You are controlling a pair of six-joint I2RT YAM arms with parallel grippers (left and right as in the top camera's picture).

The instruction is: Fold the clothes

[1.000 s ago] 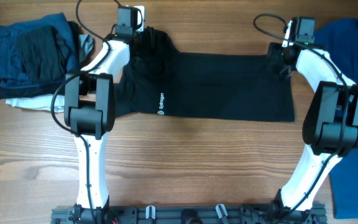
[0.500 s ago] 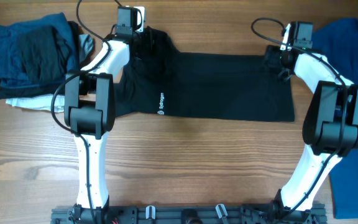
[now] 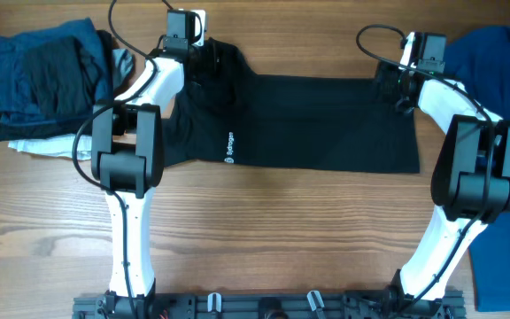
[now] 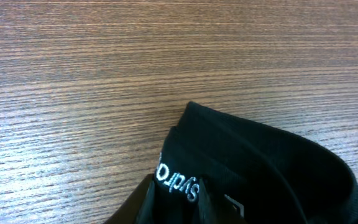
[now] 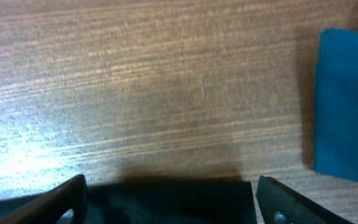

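Black T-shirt (image 3: 317, 124) collar lies between the left gripper's (image 4: 178, 202) nearly closed jaws; the right gripper (image 5: 169, 190) gapes wide, straddling the hem.

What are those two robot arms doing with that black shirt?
They are folding clothes. A black T-shirt lies spread on the wooden table. The left gripper is closing on one far corner. The right gripper sits at the other far corner, jaws wide open, gripping nothing. A blue shirt waits on the right, and a pile of clothes sits on the left.
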